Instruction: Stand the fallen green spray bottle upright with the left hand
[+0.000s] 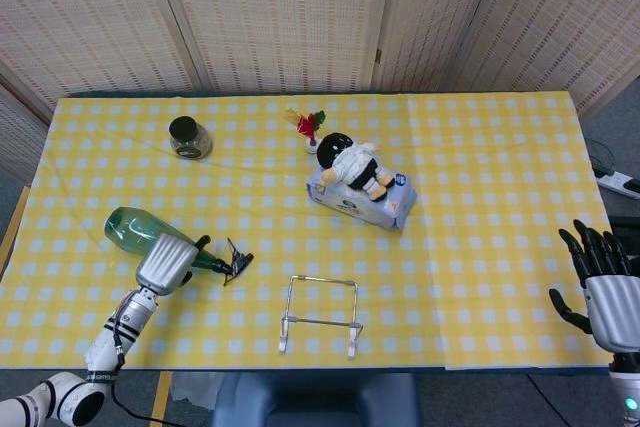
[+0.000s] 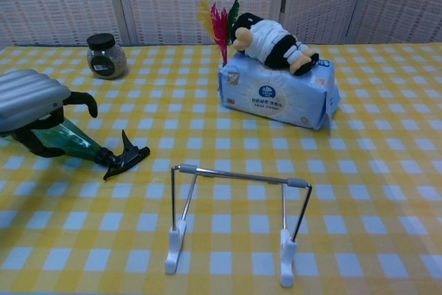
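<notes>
Fingers of left hand (image 1: pixel 166 263) curl around fallen green spray bottle (image 1: pixel 135 229).

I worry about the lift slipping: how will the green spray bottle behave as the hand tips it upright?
The green spray bottle lies on its round side, so it may roll if nudged. Its smooth plastic tapers toward the black trigger, so the left hand, curled over the body, could slide along it. It looks see-through with no liquid visible, so probably light and easy to knock over.
</notes>
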Tool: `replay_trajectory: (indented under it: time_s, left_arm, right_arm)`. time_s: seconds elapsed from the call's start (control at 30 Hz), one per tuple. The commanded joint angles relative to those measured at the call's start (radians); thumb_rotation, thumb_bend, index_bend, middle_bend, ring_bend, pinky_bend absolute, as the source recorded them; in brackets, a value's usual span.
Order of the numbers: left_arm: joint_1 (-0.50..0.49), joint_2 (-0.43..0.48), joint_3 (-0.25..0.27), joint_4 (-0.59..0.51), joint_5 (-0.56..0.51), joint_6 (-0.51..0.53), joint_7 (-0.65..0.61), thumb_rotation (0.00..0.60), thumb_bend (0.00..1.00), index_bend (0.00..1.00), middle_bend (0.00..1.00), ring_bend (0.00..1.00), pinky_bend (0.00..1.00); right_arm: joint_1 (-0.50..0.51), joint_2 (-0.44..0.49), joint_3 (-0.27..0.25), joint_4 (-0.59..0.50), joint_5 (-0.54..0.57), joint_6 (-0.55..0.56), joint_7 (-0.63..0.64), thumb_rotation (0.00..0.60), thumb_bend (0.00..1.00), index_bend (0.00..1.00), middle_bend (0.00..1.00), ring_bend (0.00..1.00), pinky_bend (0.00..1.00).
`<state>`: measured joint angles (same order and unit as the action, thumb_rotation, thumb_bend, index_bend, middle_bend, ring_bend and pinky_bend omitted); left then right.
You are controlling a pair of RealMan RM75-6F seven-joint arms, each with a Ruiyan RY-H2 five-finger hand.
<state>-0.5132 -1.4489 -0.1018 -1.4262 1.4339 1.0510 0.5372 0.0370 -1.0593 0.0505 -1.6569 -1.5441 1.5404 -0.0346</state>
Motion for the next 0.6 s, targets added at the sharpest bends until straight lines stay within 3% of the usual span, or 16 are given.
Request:
replay_trajectory:
  time_s: [0.03, 0.6]
  left_arm:
    - [-0.009, -0.004, 0.009, -0.011, -0.025, -0.020, 0.026, 0.600, 0.24, 0.37, 1.00, 1.00, 1.00]
    - [-0.046, -0.077, 0.021, 0.105, -0.095, -0.058, 0.040, 0.600, 0.24, 0.40, 1.00, 1.00, 1.00]
  right_arm:
    - [0.000, 0.000, 0.000, 0.000, -0.001, 0.000, 0.000, 0.600, 0.36, 0.00, 0.00, 0.00, 0.00]
    - [-0.007, 0.009, 0.008, 0.001, 0.001, 0.015, 0.021, 0.600, 0.36, 0.00, 0.00, 0.00, 0.00]
